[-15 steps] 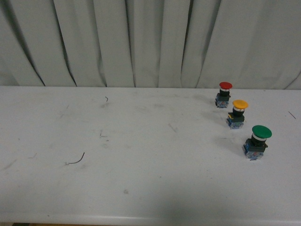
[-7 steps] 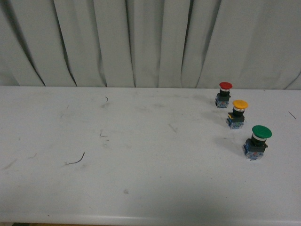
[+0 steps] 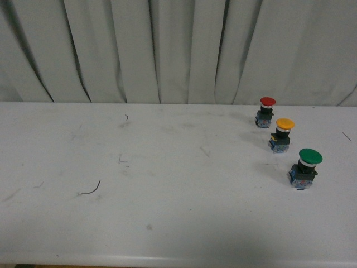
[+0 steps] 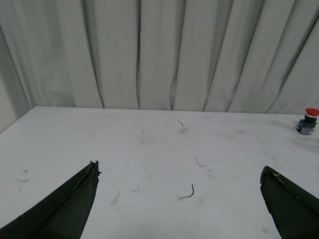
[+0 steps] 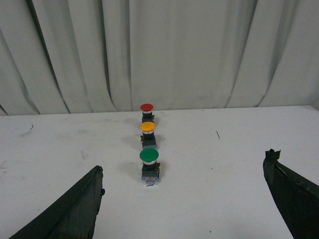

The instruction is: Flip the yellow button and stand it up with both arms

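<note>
Both end effectors are spread wide and grasp nothing: the left end effector and right end effector hover over the white bench. At the front view's right, the yellow button stands upright between the red button and green button.

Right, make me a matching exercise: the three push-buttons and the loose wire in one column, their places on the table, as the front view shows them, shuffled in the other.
Things:
1. red button
2. yellow button
3. green button
4. wire scrap

Places:
A. nearest the robot in the row
B. alone on the left side
C. nearest the curtain
D. middle of the row

Pairs: 1-C, 2-D, 3-A, 4-B
</note>
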Robot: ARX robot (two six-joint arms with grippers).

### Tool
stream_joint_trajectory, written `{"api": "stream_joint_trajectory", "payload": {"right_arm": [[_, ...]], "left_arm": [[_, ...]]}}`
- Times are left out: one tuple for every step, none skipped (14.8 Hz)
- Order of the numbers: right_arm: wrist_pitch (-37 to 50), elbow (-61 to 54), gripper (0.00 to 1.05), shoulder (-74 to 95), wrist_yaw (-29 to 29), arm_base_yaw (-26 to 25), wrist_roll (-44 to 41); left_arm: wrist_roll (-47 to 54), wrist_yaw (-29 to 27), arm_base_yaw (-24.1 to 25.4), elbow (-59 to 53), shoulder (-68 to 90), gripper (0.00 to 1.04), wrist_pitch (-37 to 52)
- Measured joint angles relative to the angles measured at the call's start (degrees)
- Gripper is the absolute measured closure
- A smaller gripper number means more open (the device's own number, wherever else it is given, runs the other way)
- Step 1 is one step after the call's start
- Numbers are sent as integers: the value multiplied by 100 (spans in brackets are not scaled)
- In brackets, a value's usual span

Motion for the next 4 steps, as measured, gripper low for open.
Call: {"api": "stream_joint_trajectory", "payload": {"right_arm": [[0,0,6,0,0,0,0],[2,0,6,0,2,0,0],[0,0,6,0,0,0,0],[2,0,6,0,2,0,0]], "left_arm": [[0,0,0,-2,0,7,0],[0,0,0,-2,0,7,0],[0,0,0,0,0,7,0],[0,0,0,-2,0,7,0]]}}
